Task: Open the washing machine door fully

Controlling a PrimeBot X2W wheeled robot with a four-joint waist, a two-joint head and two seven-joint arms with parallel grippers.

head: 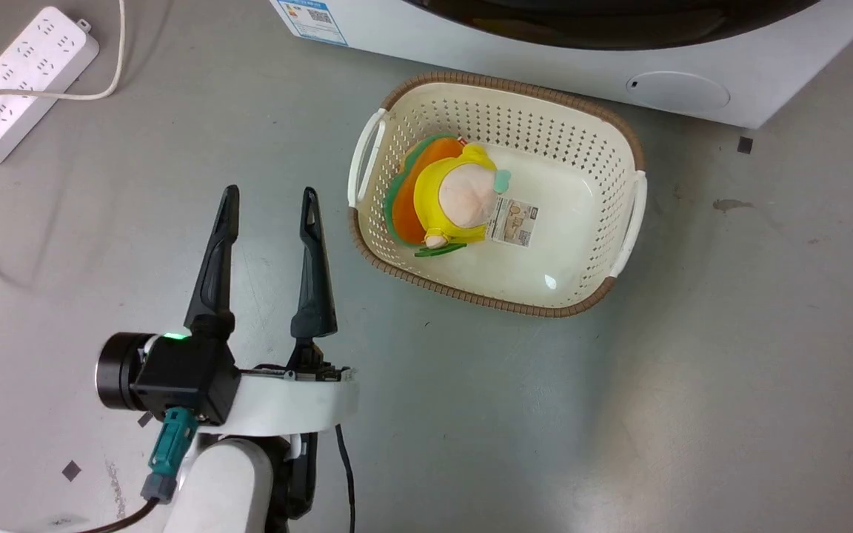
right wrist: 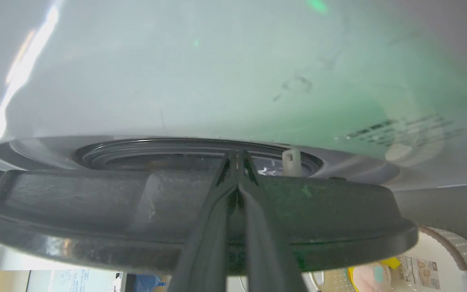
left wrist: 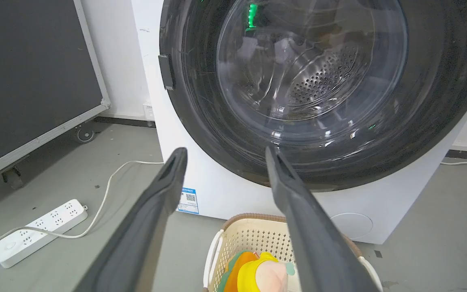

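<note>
No word or number can be made out. Low on the front of the washing machine (left wrist: 201, 170), a blue sticker (left wrist: 188, 200) carries a QR code and tiny print. Just before the washing machine, the paper tag (head: 513, 221) on the toy (head: 456, 196) in the basket (head: 619, 148) is printed too small to read.

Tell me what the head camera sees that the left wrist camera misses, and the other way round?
Head view, not the left wrist view: the whole basket from above, the paper tag on the soft toy, and the wrist behind the open left hand. Left wrist view, not the head view: the glass window of the black door, the steel drum behind it, and a black wheeled case. Both: the basket, soft toy, left hand, white power strip, blue sticker and round hatch.
</note>
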